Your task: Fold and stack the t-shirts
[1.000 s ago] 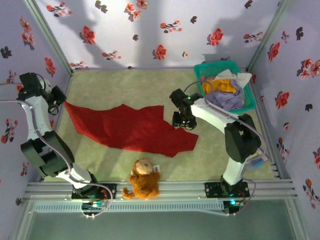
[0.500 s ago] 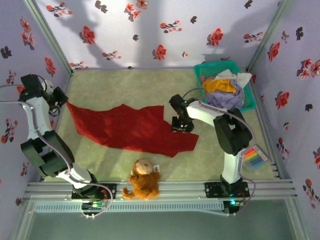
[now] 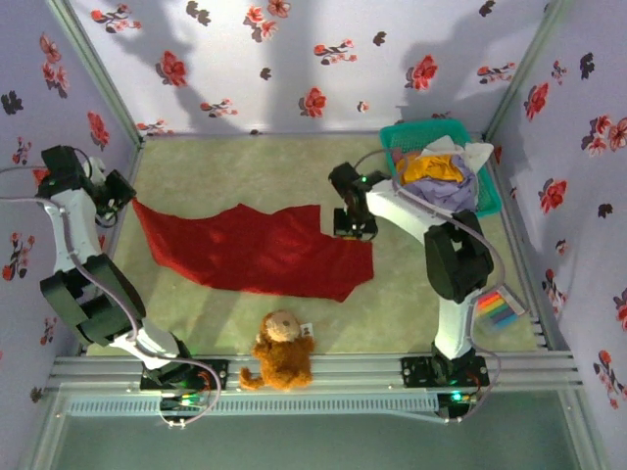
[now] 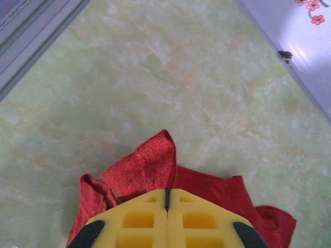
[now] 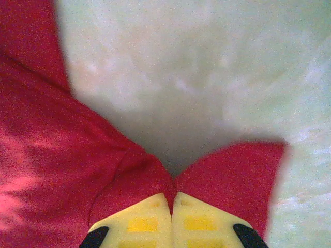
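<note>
Table [image 3: 245, 166]: left gripper [image 4: 167, 195], right gripper [image 5: 172, 199] clamp red shirt [image 3: 245, 250]; teal basket [image 3: 423, 127] holds orange, lavender, white shirts [image 3: 431, 168].

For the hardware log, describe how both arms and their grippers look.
The left arm and right arm alternate white shells with bulky black joint housings. Thin grey cables loop alongside, and small green lights glow at the bases. The left gripper and right gripper each have yellow plastic fingers with square grid recesses and black pads at the outer corners.

overhead view, close wrist views sharing red t-shirt [image 3: 245, 253]
</note>
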`<action>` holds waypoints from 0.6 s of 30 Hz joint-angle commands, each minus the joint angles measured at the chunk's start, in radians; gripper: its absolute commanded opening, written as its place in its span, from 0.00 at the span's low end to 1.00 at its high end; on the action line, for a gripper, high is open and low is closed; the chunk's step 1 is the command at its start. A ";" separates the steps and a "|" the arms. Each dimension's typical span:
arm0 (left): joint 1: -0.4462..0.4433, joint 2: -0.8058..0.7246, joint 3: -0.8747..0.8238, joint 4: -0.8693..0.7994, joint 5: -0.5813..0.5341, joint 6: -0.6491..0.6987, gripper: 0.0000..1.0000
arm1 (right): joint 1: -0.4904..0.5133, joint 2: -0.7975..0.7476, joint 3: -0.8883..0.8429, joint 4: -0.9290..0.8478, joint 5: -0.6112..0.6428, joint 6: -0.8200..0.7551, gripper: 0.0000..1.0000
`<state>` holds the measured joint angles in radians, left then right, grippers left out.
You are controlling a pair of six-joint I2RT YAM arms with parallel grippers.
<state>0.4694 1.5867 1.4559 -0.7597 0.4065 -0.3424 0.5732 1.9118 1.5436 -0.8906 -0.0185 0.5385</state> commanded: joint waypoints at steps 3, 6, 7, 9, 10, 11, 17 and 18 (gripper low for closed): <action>0.005 0.047 0.204 0.003 0.136 -0.055 0.00 | -0.054 -0.127 0.280 -0.122 0.181 -0.091 0.00; 0.005 0.058 0.296 0.010 0.187 -0.101 0.00 | -0.074 -0.167 0.420 -0.131 0.262 -0.143 0.00; 0.005 0.056 0.323 0.018 0.196 -0.114 0.00 | -0.077 -0.181 0.464 -0.130 0.296 -0.169 0.00; 0.005 0.047 0.365 0.043 0.207 -0.146 0.00 | -0.084 -0.209 0.540 -0.122 0.376 -0.221 0.00; 0.006 0.039 0.383 0.066 0.213 -0.167 0.00 | -0.093 -0.224 0.578 -0.114 0.411 -0.247 0.00; 0.006 0.034 0.395 0.087 0.216 -0.188 0.00 | -0.103 -0.236 0.607 -0.106 0.429 -0.265 0.00; 0.005 -0.007 0.440 0.278 0.241 -0.338 0.00 | -0.151 -0.321 0.723 0.006 0.557 -0.371 0.00; 0.005 -0.014 0.442 0.305 0.249 -0.360 0.00 | -0.151 -0.336 0.738 0.027 0.573 -0.391 0.00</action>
<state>0.4694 1.6226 1.8580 -0.5922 0.6151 -0.5980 0.4309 1.6150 2.2337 -0.9398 0.4229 0.2432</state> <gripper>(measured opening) 0.056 0.056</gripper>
